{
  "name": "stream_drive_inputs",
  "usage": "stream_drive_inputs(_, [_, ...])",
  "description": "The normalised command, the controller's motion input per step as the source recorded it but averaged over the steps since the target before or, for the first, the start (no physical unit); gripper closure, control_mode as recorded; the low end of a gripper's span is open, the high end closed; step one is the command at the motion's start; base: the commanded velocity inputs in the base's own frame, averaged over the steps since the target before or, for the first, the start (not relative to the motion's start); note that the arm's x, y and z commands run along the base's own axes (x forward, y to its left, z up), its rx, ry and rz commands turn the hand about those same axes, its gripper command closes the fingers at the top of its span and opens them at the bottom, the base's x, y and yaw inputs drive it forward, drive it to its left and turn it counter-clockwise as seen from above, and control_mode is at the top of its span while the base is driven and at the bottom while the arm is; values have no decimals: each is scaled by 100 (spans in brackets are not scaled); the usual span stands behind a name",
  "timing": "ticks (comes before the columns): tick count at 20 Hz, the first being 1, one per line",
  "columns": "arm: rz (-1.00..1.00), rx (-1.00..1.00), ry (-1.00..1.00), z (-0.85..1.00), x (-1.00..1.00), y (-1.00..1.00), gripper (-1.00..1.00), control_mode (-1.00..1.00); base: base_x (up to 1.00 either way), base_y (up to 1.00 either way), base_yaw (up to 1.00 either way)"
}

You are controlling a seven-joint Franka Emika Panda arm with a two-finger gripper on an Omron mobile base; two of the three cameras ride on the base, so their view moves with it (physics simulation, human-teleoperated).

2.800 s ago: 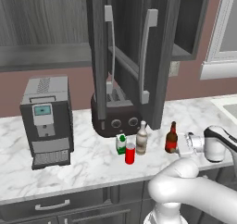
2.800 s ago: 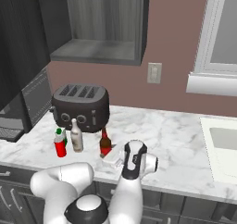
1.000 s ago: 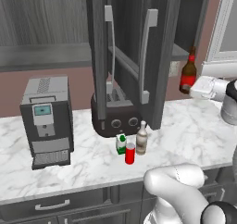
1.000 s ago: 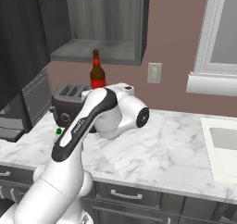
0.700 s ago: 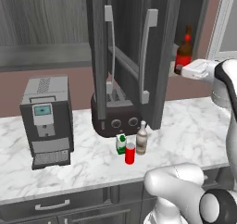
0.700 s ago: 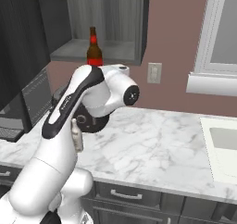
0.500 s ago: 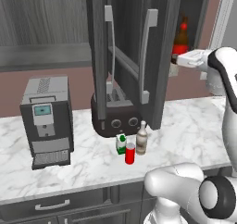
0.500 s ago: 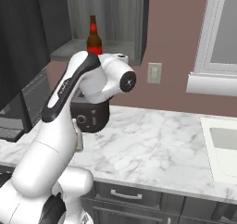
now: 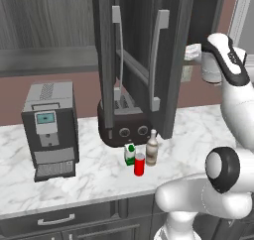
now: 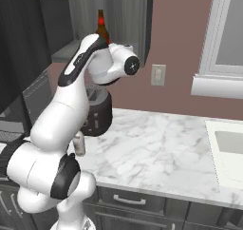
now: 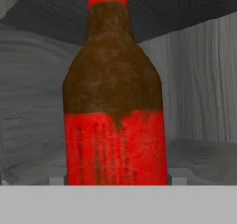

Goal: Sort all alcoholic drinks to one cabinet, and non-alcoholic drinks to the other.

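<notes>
Beer bottle (image 11: pixel 115 102) fills the hand view's center, clasped by the tool inside the cabinet (image 10: pixel 118 20); right base view shows its neck at upper left. Earlier it was lower, outside.

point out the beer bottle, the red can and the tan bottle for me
beer bottle (image 11: pixel 115 149), hand view, on its red label
red can (image 9: pixel 140 164), left base view, on the can's side
tan bottle (image 9: pixel 152 150), left base view, on its whitish label

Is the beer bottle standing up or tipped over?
Standing up. The beer bottle rises straight, neck on top, in the cabinet.
</notes>
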Motion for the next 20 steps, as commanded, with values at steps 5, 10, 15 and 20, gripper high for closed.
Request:
stream_drive_inputs(5, [-2,-10,-1,0,72,0,100,-100,0,0,0])
stream_drive_inputs(10, [-7,-10,0,-8,65,0,100,-100,0,0,0])
stream_drive_inputs(15, [-11,-3,0,-19,56,0,100,-100,0,0,0])
stream_drive_inputs(20, [-16,0,0,-33,41,0,100,-100,0,0,0])
